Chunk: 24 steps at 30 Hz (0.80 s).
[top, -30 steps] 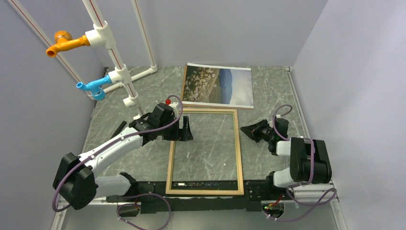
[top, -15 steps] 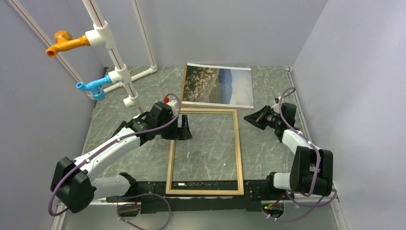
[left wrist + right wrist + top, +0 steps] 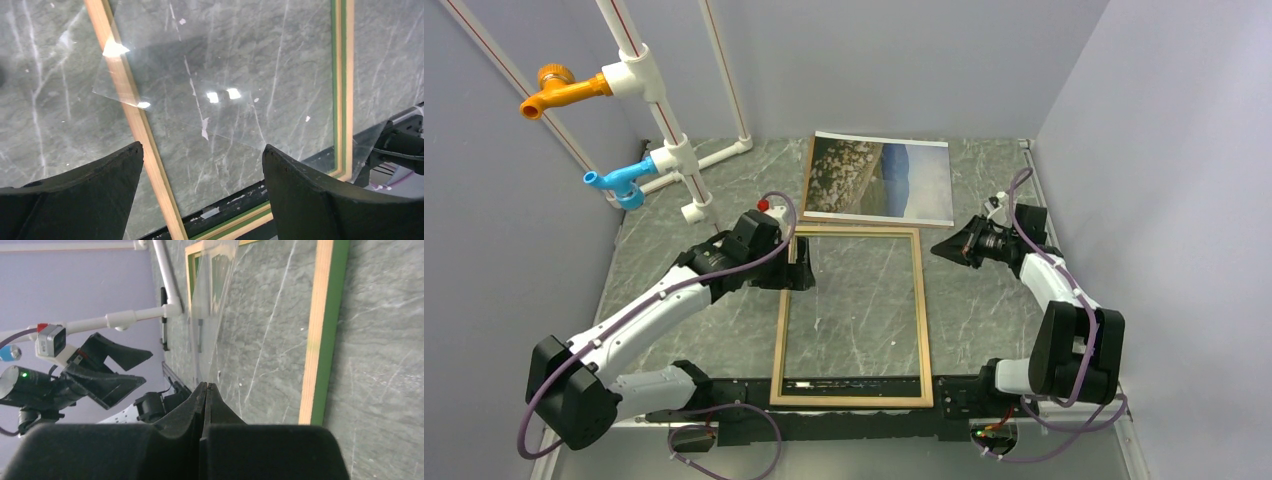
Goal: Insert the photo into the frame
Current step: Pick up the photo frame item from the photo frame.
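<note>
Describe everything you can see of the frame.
The frame is a thin rectangle, pale wood on top with green edges, lying flat on the table, its near end over the arms' black base bar. Its clear pane sits loose and skewed, one corner over a side rail; the right fingers appear to pinch its edge.

A robotics lab cell: plain lilac walls enclose a marble-patterned table bearing a white pipe rig with plastic taps.
</note>
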Each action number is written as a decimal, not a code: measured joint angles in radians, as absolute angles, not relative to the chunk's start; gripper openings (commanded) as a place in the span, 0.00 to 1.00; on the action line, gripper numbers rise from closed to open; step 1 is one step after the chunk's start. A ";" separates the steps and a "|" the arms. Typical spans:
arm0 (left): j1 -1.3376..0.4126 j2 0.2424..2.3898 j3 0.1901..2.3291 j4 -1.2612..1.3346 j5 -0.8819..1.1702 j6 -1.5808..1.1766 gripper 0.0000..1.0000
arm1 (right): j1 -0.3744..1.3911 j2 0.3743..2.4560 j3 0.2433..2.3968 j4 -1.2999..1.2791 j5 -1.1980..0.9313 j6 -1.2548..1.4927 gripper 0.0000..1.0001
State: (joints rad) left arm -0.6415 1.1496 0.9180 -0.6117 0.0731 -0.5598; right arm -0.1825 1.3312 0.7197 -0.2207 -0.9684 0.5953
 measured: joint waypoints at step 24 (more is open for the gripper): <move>-0.639 1.135 0.907 -0.702 -0.043 -0.543 0.93 | 0.092 1.505 0.884 -0.353 -1.040 0.486 0.00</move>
